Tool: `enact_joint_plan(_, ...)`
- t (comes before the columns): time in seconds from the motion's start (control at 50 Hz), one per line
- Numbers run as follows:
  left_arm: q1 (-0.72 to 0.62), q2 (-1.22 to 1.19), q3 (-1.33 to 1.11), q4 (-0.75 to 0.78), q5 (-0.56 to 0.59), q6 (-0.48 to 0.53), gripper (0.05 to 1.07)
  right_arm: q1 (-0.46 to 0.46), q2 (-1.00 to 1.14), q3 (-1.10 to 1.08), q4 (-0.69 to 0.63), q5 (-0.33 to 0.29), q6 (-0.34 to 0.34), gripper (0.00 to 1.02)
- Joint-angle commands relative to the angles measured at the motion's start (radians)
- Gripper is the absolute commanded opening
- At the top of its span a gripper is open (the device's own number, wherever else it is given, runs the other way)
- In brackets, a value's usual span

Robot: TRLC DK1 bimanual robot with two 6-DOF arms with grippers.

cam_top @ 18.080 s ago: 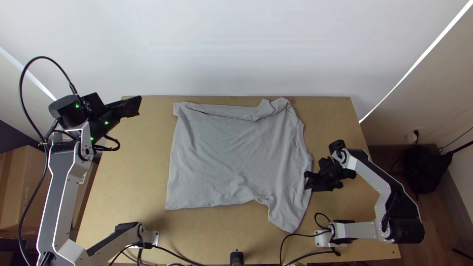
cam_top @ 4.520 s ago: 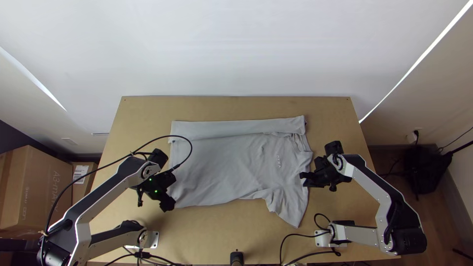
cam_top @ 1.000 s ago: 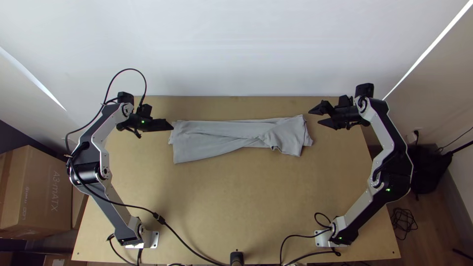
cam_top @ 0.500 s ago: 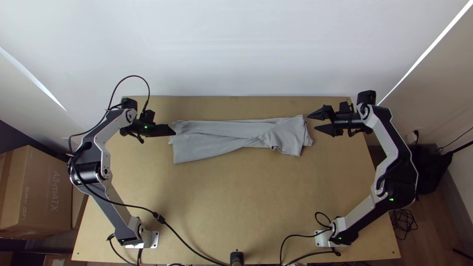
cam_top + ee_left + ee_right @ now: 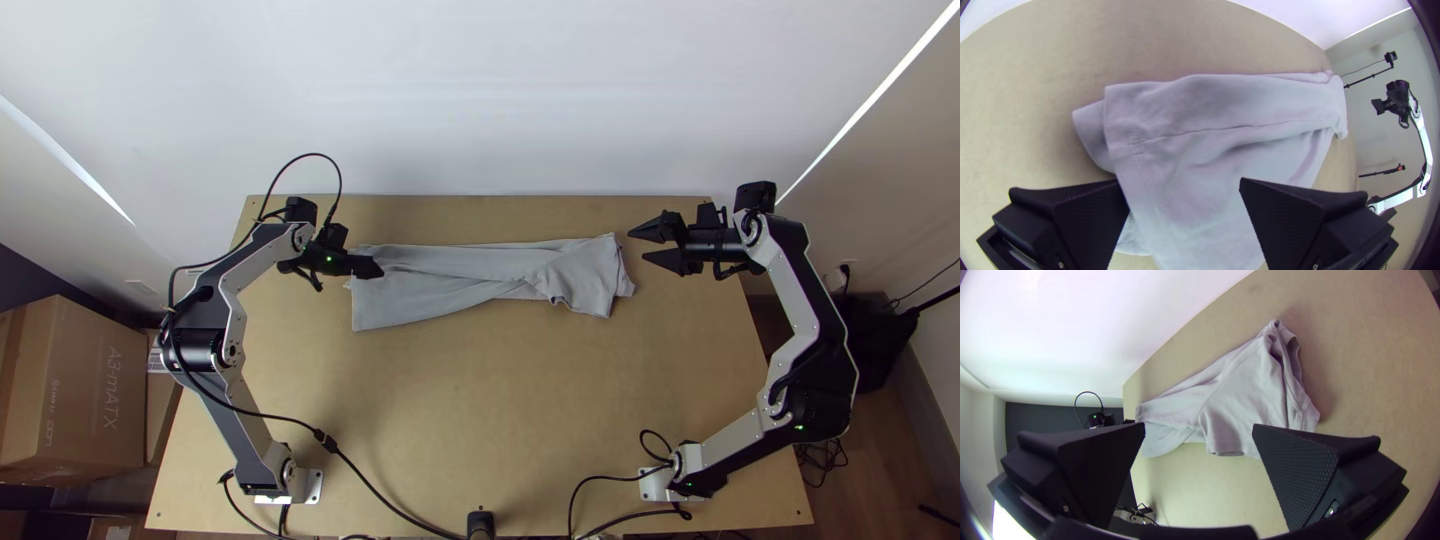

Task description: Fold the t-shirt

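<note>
left gripper [image 5: 1181, 182] and right gripper [image 5: 1199, 426] have fingers spread; a shallow pinch could drag the shirt's [image 5: 430, 290] layers apart.

Black-jointed, silver-grey left arm [image 5: 252, 257] and right arm [image 5: 787, 266] show small green lights [image 5: 329, 259] and black cables [image 5: 318, 154]; left tool [image 5: 378, 269] and right tool [image 5: 638, 245] bear wide, wedge-shaped black fingers [image 5: 1085, 220] with textured pads [image 5: 1300, 472].
</note>
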Motion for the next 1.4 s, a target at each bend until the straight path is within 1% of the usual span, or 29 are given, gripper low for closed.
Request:
enact_joint_plan(0.0, -0.023, 0.023, -0.038, 0.01, -0.012, -0.039, 0.94, -0.003, -0.034, -0.029, -0.007, -0.015, 0.027, 0.99)
enact_joint_plan(0.04, -0.023, 0.015, -0.044, 0.015, -0.013, -0.064, 0.84, -0.003, -0.039, -0.029, -0.007, -0.015, 0.029, 0.99)
enact_joint_plan(0.06, -0.023, 0.012, -0.047, 0.021, -0.015, -0.079, 0.77, -0.003, -0.041, -0.029, -0.007, -0.015, 0.03, 0.99)
enact_joint_plan(0.12, -0.015, -0.006, -0.069, 0.046, -0.016, -0.107, 0.47, -0.003, -0.045, -0.03, -0.007, -0.015, 0.032, 0.99)
enact_joint_plan(0.16, -0.008, -0.025, -0.093, 0.07, -0.016, -0.115, 0.29, -0.003, -0.048, -0.032, -0.007, -0.015, 0.032, 0.99)
enact_joint_plan(0.2, 0.006, -0.046, -0.119, 0.093, -0.015, -0.118, 0.12, -0.003, -0.051, -0.035, -0.007, -0.015, 0.032, 0.99)
enact_joint_plan(0.22, 0.014, -0.057, -0.132, 0.098, -0.015, -0.118, 0.07, -0.003, -0.053, -0.038, -0.007, -0.014, 0.032, 0.99)
enact_joint_plan(0.34, 0.083, -0.1, -0.185, 0.083, -0.002, -0.093, 0.08, -0.003, -0.064, -0.052, -0.007, -0.015, 0.03, 0.99)
enact_joint_plan(0.44, 0.173, -0.14, -0.23, 0.063, 0.007, -0.041, 0.08, -0.003, -0.067, -0.066, -0.007, -0.015, 0.03, 0.99)
enact_joint_plan(0.52, 0.264, -0.161, -0.237, 0.012, 0.025, 0.017, 0.08, 0.0, -0.067, -0.075, -0.007, -0.015, 0.026, 0.99)
enact_joint_plan(0.76, 0.535, -0.2, -0.156, -0.203, 0.037, 0.24, 0.08, 0.005, -0.077, -0.106, 0.003, -0.015, 0.018, 0.99)
enact_joint_plan(0.9, 0.624, -0.2, -0.053, -0.364, 0.056, 0.329, 0.08, 0.014, -0.085, -0.119, 0.008, -0.015, 0.018, 0.99)
enact_joint_plan(1.0, 0.618, -0.218, 0.011, -0.479, 0.073, 0.347, 0.08, 0.026, -0.094, -0.127, 0.008, -0.015, 0.018, 0.99)
enact_joint_plan(1.1, 0.549, -0.275, 0.046, -0.536, 0.103, 0.326, 0.08, 0.033, -0.102, -0.136, 0.008, -0.015, 0.018, 0.99)
enact_joint_plan(1.3, 0.294, -0.335, 0.132, -0.537, 0.122, 0.165, 0.08, 0.036, -0.122, -0.147, 0.008, -0.015, 0.021, 0.99)
enact_joint_plan(1.38, 0.201, -0.318, 0.175, -0.5, 0.122, 0.086, 0.08, 0.033, -0.13, -0.149, 0.008, -0.015, 0.021, 0.99)
